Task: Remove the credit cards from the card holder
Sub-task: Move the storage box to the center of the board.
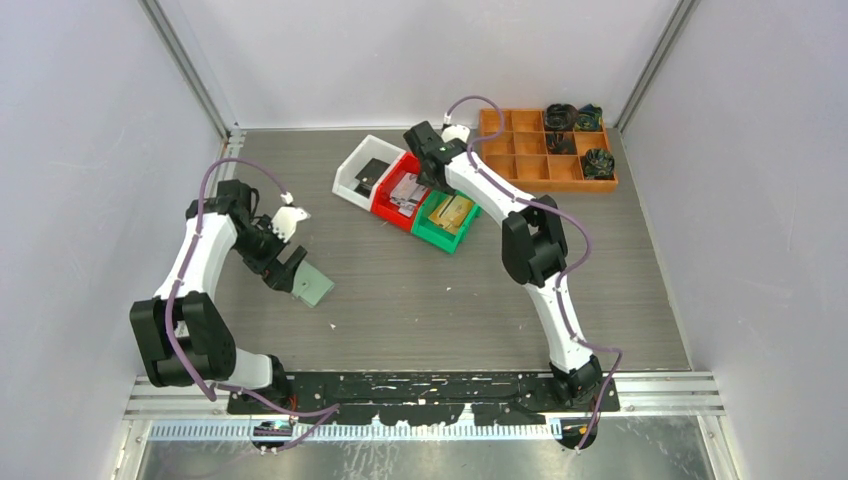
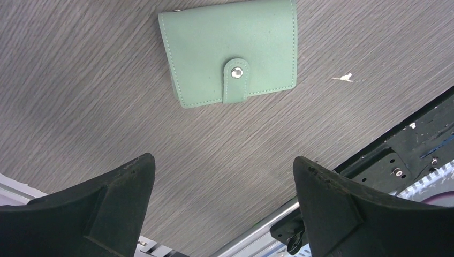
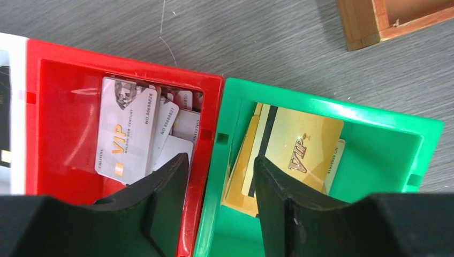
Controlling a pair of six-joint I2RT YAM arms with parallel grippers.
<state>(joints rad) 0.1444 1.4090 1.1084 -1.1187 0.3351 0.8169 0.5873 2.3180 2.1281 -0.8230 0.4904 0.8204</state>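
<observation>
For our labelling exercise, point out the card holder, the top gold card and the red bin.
card holder (image 2: 214,37), left wrist view, front face above the snap tab.
top gold card (image 3: 305,134), right wrist view, face above the VIP print.
red bin (image 3: 123,63), right wrist view, far rim.

1. We read the card holder as matt mint leather-look material with a stitched edge; its snap stud is shiny metal.
2. Table: matt grey wood-grain surface.
3. Red bin and green bin: smooth glossy plastic.
4. Gold credit cards: glossy plastic with a metallic sheen. Silvery credit cards: duller and printed.
5. Wooden tray: bare matt wood.
6. Fingers of the left gripper and fingers of the right gripper: matt black plastic, which we find slightly rough.
</observation>
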